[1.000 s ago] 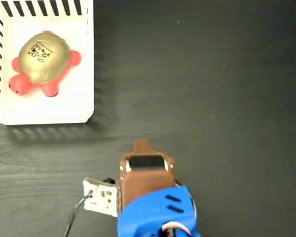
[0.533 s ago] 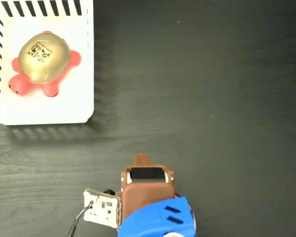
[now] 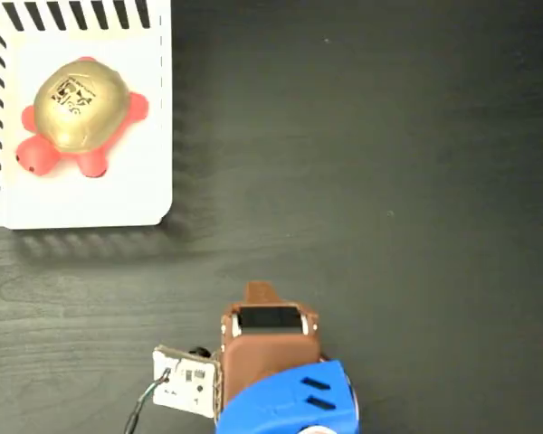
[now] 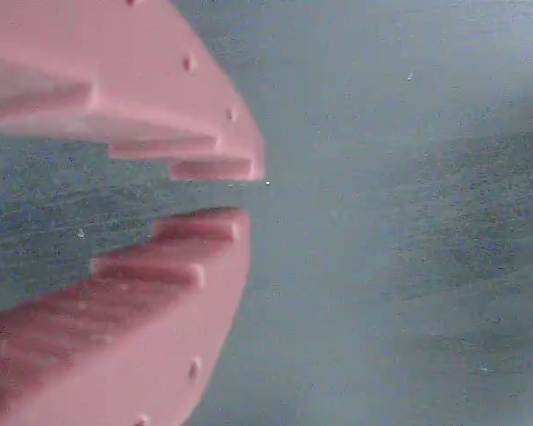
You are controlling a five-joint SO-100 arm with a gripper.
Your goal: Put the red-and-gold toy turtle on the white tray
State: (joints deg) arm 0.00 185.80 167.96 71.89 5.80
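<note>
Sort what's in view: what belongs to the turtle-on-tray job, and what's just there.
Belongs to the job:
- red-and-gold toy turtle, lying on the tray
- white tray, top left in the fixed view
- end effector, slightly apart with nothing between its fingers

Just there:
- dark table
- small circuit board on the arm

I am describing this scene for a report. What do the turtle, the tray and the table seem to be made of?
The red-and-gold toy turtle looks like moulded plastic: a metallic gold shell and smooth coral-red limbs. The white tray looks like moulded plastic too, with raised, slotted sides. The table looks like dark wood or laminate, with faint grain lines.
</note>
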